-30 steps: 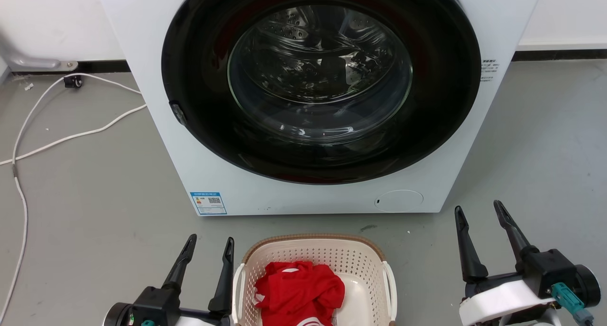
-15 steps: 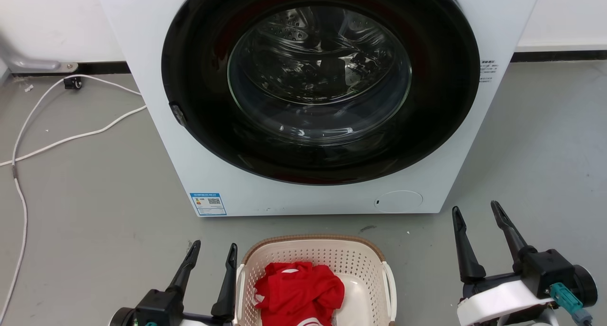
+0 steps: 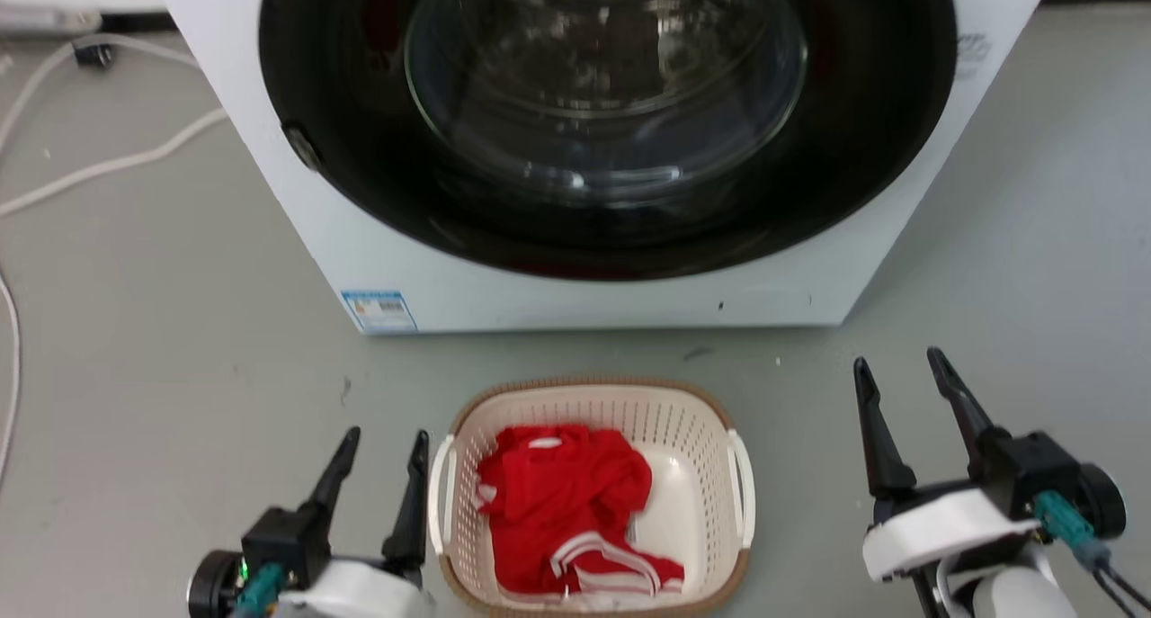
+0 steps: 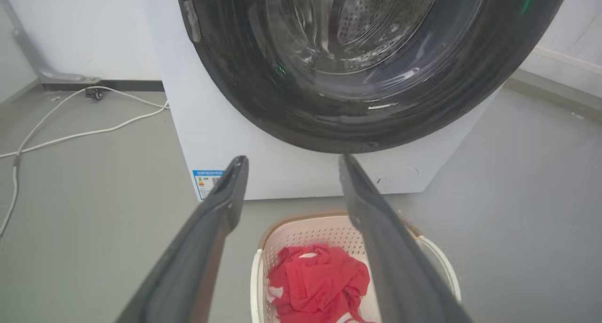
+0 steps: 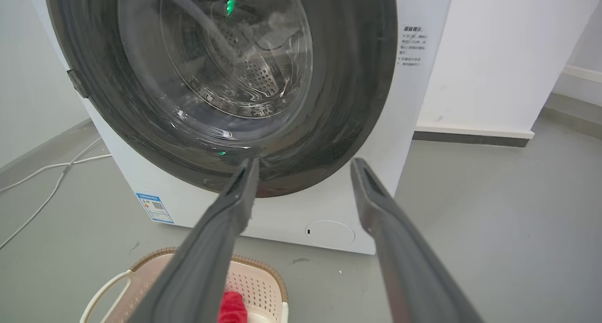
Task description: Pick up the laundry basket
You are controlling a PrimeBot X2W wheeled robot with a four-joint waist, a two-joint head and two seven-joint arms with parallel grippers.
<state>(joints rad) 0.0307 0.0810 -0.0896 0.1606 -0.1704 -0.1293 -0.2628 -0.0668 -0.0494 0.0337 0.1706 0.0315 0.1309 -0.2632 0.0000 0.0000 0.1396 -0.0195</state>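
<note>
- On the grey floor point(image 3: 180, 375), just in front of the washer point(image 3: 432, 285), the laundry basket point(image 3: 593, 386) stands upright. It sits below the middle of the round dark door point(image 3: 602, 105), with a strip of bare floor between basket and machine.
- Basket contents: a crumpled red garment point(image 3: 562, 501) with white stripes covers the left and middle. Bare cream bottom shows to its right.
- At the lower left of the head view, the left gripper point(image 3: 387, 438) has its two dark fingers spread with a clear gap and nothing between them. Its inner finger lies just beside the basket's white left handle point(image 3: 438, 492); I cannot tell whether they touch.
- Left wrist view: the basket's far rim and the red cloth appear low between the two fingers. One finger crosses in front of the basket's right side.
- At the lower right of the head view, the right gripper point(image 3: 898, 362) is likewise spread wide and holds nothing. It is over bare floor, well apart from the right handle point(image 3: 745, 488).
- Right wrist view: the basket's brown rim, one white handle and a scrap of red show at the lower left, partly behind one finger. The washer door fills the space ahead.
- Surroundings: a blue label point(image 3: 379, 310) at the washer's lower left corner, and white cables point(image 3: 108, 164) on the floor to the machine's left.
- Head view is slightly blurred.
</note>
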